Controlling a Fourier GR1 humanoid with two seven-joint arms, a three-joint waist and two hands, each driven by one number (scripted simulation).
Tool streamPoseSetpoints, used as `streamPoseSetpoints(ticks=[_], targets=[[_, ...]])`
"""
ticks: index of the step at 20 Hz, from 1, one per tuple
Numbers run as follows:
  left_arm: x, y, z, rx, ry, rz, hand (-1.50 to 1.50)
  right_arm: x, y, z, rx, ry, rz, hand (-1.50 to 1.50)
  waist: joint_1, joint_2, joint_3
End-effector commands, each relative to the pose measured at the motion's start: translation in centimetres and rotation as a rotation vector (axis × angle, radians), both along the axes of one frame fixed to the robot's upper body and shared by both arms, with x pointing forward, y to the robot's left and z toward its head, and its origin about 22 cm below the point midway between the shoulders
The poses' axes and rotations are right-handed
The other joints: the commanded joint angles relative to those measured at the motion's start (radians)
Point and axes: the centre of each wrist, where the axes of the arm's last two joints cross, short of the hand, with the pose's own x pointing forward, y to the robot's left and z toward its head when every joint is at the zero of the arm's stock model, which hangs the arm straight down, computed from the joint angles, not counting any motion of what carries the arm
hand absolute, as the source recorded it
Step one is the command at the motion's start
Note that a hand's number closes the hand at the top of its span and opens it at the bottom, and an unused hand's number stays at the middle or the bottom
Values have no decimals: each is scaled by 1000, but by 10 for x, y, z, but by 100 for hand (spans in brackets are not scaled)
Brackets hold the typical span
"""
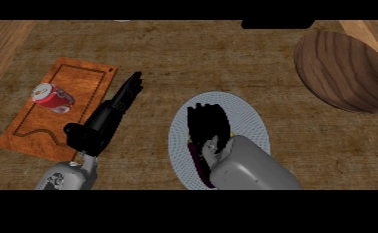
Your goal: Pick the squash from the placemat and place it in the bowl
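Note:
A round pale grey placemat (247,122) lies at the middle of the counter. My right hand (208,124) is down on it and covers most of the squash. Only a dark purple and yellowish strip of the squash (198,159) shows along the hand's left side, by the wrist. The brown wooden bowl (339,72) stands at the right edge, well apart from the hand and up to its right. My left hand (111,112) rests open left of the placemat, fingers straight and pointing up and to the right, holding nothing.
An orange cutting board (74,82) lies at the left with a red can (52,97) standing upright on it. A dark object (277,24) sits at the counter's far edge. Bare wood lies between placemat and bowl.

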Motion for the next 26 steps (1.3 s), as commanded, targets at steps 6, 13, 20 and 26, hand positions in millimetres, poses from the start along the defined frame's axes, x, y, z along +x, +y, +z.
streamPoseSetpoints(ticks=[6, 13, 20, 26], targets=[[-8, 2, -1, 1, 7, -16, 0, -20, 1, -17, -172, -163, -66, -150, 6, 2, 1], [-11, -4, -6, -5, 0, -4, 0, -8, -28, -31, -207, -143, -98, -150, 4, 3, 1], [-5, 8, 15, 6, -11, -10, 0, -9, -33, -48, -224, -102, -120, -150, 3, 3, 1], [-19, -13, -5, -4, -19, -19, 0, -15, -44, -69, -192, -109, -112, -150, 4, 3, 1]])
